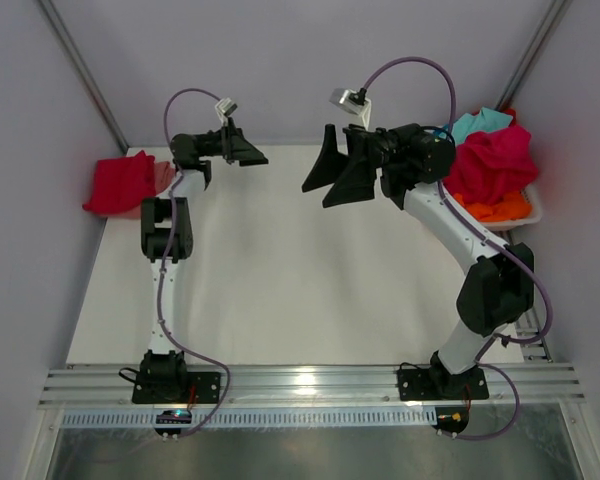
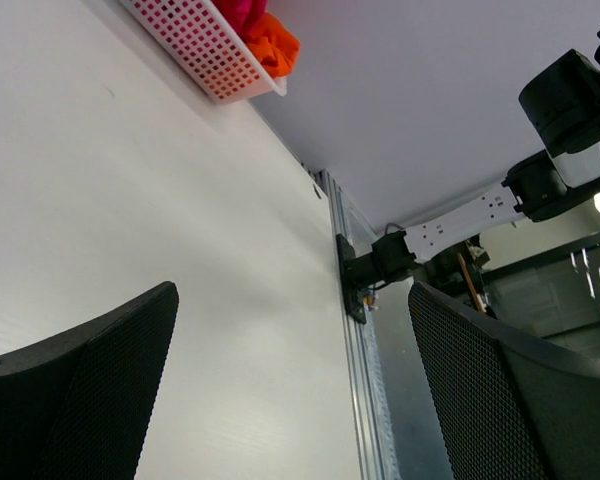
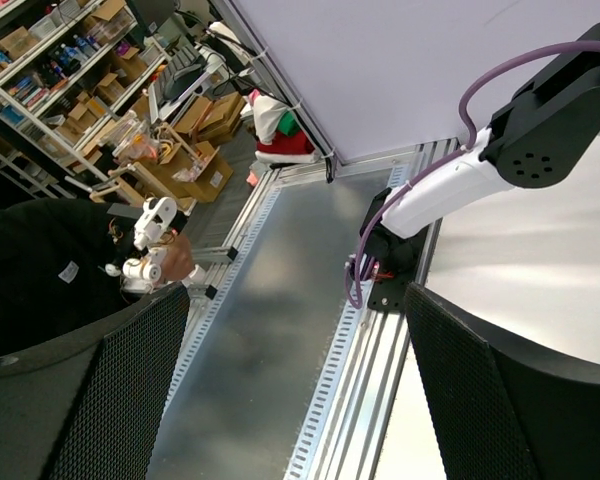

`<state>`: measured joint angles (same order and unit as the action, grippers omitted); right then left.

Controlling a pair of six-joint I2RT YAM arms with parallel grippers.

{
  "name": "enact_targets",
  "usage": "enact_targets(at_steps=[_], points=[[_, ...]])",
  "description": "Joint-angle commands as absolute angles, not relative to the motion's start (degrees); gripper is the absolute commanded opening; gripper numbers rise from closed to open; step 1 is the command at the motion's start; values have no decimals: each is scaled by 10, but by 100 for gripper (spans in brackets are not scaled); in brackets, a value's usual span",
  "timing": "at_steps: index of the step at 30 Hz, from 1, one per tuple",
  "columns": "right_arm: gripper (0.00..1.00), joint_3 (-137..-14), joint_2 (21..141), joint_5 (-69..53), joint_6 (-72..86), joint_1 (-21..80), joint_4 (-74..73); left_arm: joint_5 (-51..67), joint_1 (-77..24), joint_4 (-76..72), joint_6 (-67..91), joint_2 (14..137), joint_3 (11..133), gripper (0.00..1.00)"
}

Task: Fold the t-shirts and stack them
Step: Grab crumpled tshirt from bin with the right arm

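A folded red t-shirt [image 1: 120,183] lies on a pink one at the table's far left edge. A white basket [image 1: 525,215] at the far right holds crumpled magenta [image 1: 492,162], orange [image 1: 495,208] and teal [image 1: 480,122] t-shirts; the basket [image 2: 208,48] and orange cloth [image 2: 272,42] show in the left wrist view. My left gripper [image 1: 248,152] is open and empty, raised right of the red stack. My right gripper [image 1: 335,172] is open and empty, raised over the far middle of the table, left of the basket.
The white table top [image 1: 290,290] lies between the arms. An aluminium rail [image 1: 310,385] runs along the near edge with both arm bases. Pale lavender walls close the back and sides. The right wrist view looks off the table toward a person and shelves.
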<state>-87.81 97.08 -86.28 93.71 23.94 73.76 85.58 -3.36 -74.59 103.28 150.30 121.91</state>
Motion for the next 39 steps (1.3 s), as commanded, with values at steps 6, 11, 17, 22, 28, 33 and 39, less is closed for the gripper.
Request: enact_targets(at_steps=[6,11,17,22,28,33,39], points=[[93,-852,908,-942,897,243,748,774,23,-883,958,1494,1216,99],[93,-826,874,-941,835,243,687,688,45,-797,823,1463,1136,99],[93,-796,850,-942,798,240,650,619,53,-660,696,1414,1054,99],[93,-797,855,-942,799,236,650,513,56,-247,359,1375,1052,99],[93,-786,854,-942,795,236,653,255,55,9,139,1363,1112,99],[93,-769,846,-940,794,229,671,-22,39,69,26,1319,1091,99],[93,-759,847,-891,785,176,685,-103,25,91,17,1218,1034,99]])
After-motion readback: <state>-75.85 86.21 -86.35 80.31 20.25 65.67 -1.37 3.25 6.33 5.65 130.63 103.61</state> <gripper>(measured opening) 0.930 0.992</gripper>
